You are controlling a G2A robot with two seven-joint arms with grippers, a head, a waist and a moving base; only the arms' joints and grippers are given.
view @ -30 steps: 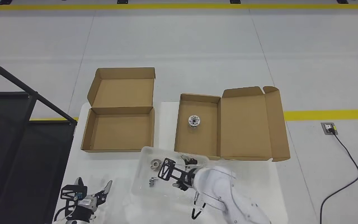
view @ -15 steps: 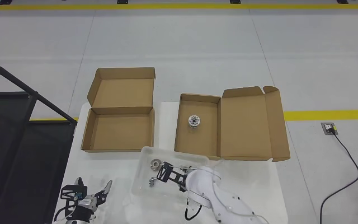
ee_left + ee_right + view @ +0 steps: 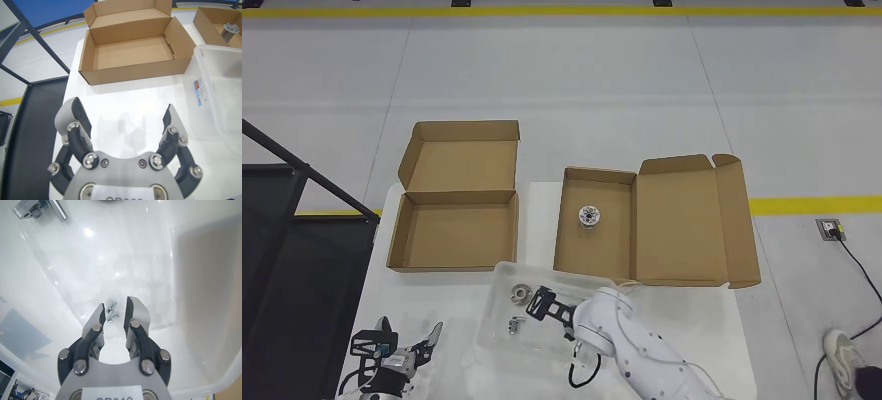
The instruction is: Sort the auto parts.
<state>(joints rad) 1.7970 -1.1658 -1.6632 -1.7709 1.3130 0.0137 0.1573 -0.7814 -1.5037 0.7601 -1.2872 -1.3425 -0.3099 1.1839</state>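
The right gripper [image 3: 115,309] is hanging open inside the bin [image 3: 132,247], at 6 o'clock on the table [image 3: 538,215]. Two bolts [image 3: 112,318] are lying between its fingers. The left gripper [image 3: 122,111] is hanging open too.

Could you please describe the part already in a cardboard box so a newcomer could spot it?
On the white table, find the cardboard box whose lid folds sideways. Inside stands a small round metal part with a notched top, alone in its box, unlike the bracket and bolts in the clear bin.
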